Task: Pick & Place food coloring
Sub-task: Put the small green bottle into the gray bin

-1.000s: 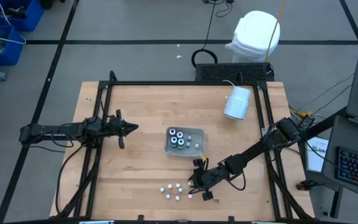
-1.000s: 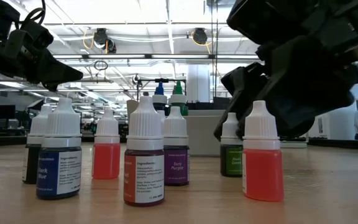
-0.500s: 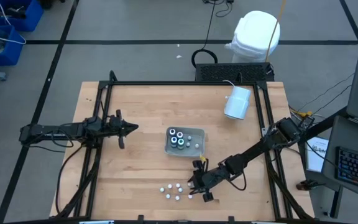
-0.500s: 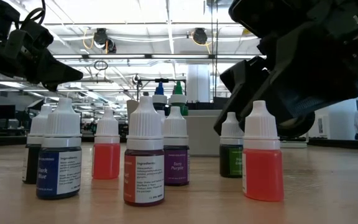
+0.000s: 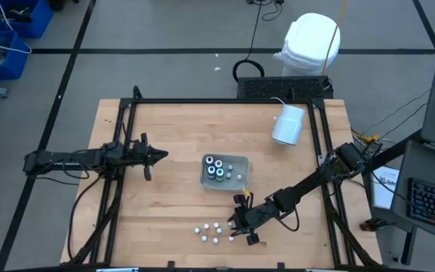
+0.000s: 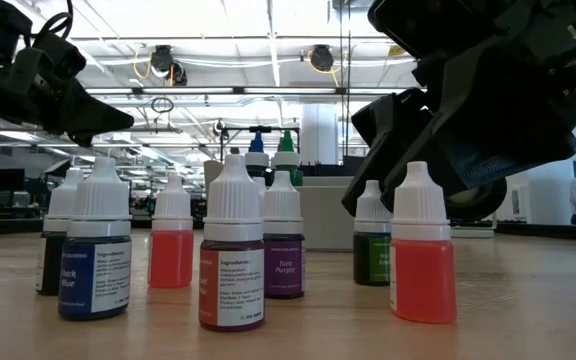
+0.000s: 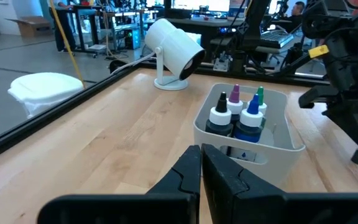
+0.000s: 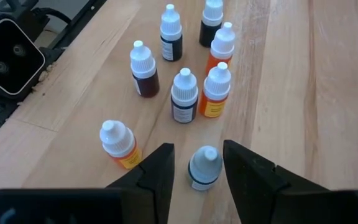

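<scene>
Blue bottle (image 6: 95, 258) — "Dark Blue"; purple bottle (image 6: 283, 242) — "Purple".

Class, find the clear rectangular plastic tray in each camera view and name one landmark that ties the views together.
High view: the clear rectangular plastic tray lies at the table's middle.
Low view: its pale wall shows behind the small bottles, centre.
Left wrist view: it sits right of centre.
Right wrist view: not in it.
Shared landmark: the dark bottles standing in it.
</scene>
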